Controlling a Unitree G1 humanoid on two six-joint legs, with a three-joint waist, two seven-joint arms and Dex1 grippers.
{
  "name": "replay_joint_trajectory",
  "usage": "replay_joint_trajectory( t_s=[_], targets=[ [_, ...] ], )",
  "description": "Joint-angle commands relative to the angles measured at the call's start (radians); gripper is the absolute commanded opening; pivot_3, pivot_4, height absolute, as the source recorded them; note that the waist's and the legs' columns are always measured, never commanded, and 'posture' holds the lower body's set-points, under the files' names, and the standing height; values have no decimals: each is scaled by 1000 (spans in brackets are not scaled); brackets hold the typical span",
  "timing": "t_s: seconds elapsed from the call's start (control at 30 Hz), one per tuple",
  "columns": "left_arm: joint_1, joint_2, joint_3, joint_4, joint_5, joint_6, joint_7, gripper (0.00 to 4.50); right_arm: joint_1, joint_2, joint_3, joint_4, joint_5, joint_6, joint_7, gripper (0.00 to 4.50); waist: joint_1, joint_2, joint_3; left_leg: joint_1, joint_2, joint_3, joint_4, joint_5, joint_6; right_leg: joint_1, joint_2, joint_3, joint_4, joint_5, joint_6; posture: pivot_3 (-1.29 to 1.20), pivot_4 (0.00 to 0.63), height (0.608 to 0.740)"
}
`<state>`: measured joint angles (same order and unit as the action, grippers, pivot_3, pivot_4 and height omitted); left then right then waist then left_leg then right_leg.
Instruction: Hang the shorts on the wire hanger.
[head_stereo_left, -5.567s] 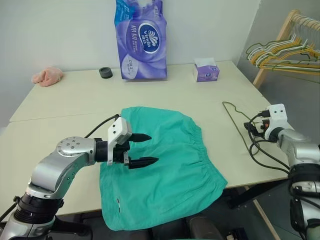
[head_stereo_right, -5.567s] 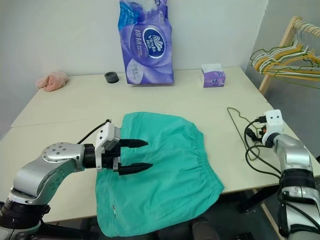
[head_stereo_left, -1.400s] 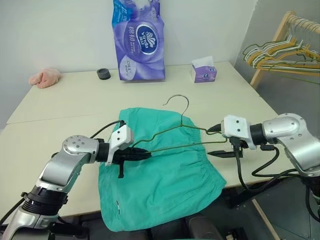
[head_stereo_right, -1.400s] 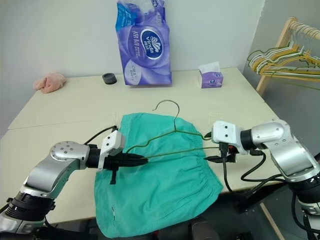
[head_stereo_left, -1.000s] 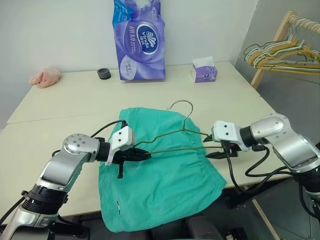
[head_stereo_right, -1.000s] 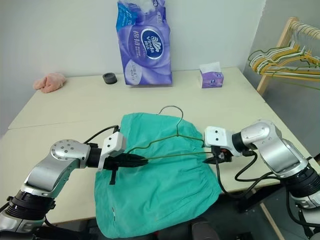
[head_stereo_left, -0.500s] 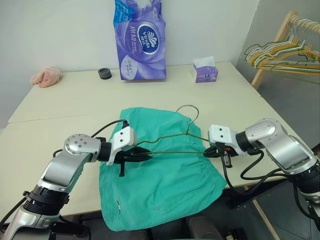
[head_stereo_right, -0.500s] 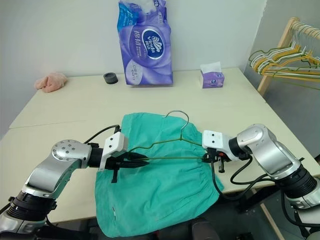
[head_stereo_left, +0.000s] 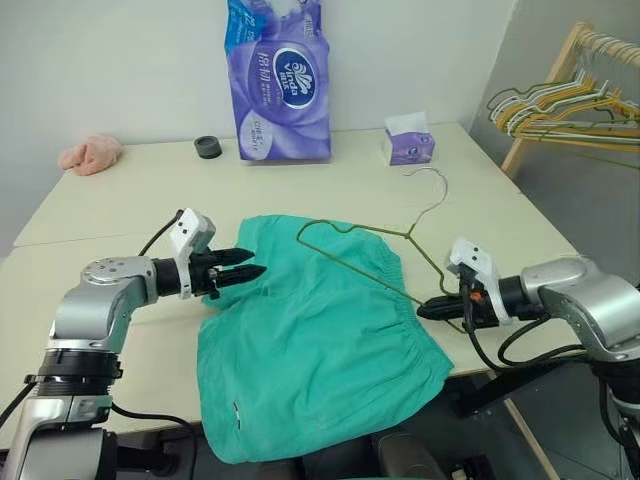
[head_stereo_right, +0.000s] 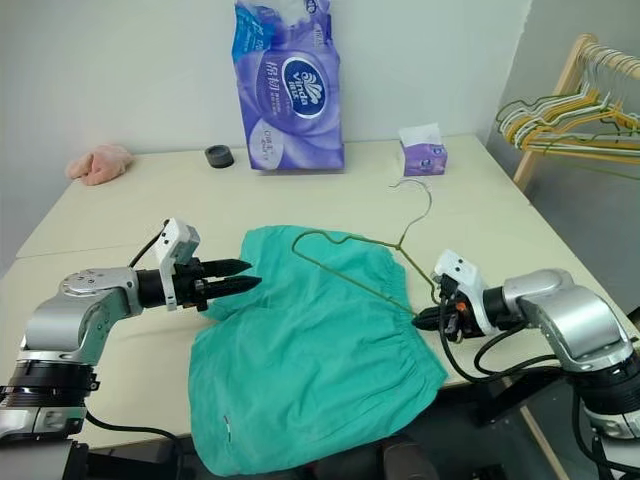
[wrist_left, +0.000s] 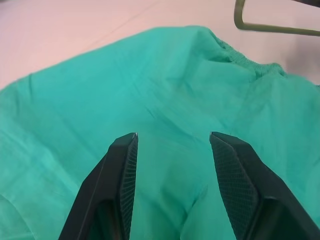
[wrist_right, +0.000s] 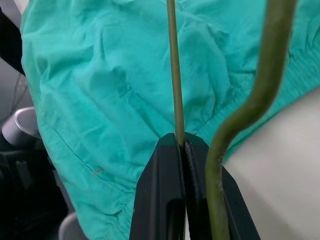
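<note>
1. The shorts (head_stereo_left: 320, 340) lie flat on the table (head_stereo_left: 120, 190), their lower part drooping over its near edge.
2. The wire hanger (head_stereo_left: 370, 250) hovers over the waistband, pinched at one corner by the clenched right gripper (head_stereo_left: 430, 309); such a thin hold could let it swivel or slip.
3. The left gripper (head_stereo_left: 245, 270) hangs parted and empty over the shorts' left side; grabbing there might catch both layers.

bare table (head_stereo_left: 120, 205) left, wire hanger (head_stereo_left: 370, 262) over shorts (head_stereo_left: 320, 350)

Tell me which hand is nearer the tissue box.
Right. The right hand sits at the table's near right edge, clamped on the hanger, with the tissue box beyond it. The left hand is farther, open over the shorts' left corner.
</note>
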<state>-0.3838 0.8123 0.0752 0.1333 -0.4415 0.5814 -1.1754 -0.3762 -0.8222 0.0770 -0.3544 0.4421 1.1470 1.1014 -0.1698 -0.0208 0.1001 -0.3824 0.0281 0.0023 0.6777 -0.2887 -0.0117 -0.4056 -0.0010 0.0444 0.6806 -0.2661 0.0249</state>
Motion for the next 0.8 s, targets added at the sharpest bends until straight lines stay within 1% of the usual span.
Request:
replay_joint_trajectory(
  t_s=[0.03,0.1,0.2,0.33,0.37,0.57,0.7,0.8],
  targets=[
    [28,51,5,-78,-50,11,-102,2412,108,-53,-135,-61,72,58,-21,0,1,0,0,0,0,0,0,0,0,0,0,0,0,0,0,-222,63,740],
    [31,61,2,-93,-56,-2,-131,2412,179,-83,-188,-78,98,77,-30,0,4,0,0,-1,0,0,0,0,0,0,-1,0,0,0,0,-238,65,740],
    [7,61,-16,-76,-33,-27,-143,2412,260,-124,-230,-82,119,101,-45,0,2,0,0,1,-1,2,0,0,0,0,-1,0,0,0,1,-245,65,740],
    [-34,45,-43,-46,-9,-40,-135,2412,326,-200,-235,-25,113,85,-34,0,-6,-1,0,1,-1,2,0,0,0,1,1,0,0,0,1,-255,65,740],
    [-40,42,-48,-48,-8,-40,-134,2412,337,-224,-231,-5,105,77,-24,0,-16,0,0,1,-1,2,0,0,0,0,1,0,-1,0,1,-255,65,740],
    [-28,36,-59,-78,-5,-40,-131,2412,358,-327,-210,121,97,8,29,0,-27,-1,0,0,-1,2,0,0,0,0,1,1,-1,-1,1,-246,61,740],
    [-9,37,-62,-102,-8,-40,-126,2412,355,-350,-182,169,94,-20,47,0,-27,-1,0,1,-1,2,0,0,0,0,2,1,-1,-1,1,-239,59,740],
    [1,37,-62,-113,-10,-39,-125,2412,346,-358,-151,154,109,-25,65,0,-27,-1,0,1,0,2,0,0,0,0,2,1,-1,-1,1,-237,61,740]
  ],
)
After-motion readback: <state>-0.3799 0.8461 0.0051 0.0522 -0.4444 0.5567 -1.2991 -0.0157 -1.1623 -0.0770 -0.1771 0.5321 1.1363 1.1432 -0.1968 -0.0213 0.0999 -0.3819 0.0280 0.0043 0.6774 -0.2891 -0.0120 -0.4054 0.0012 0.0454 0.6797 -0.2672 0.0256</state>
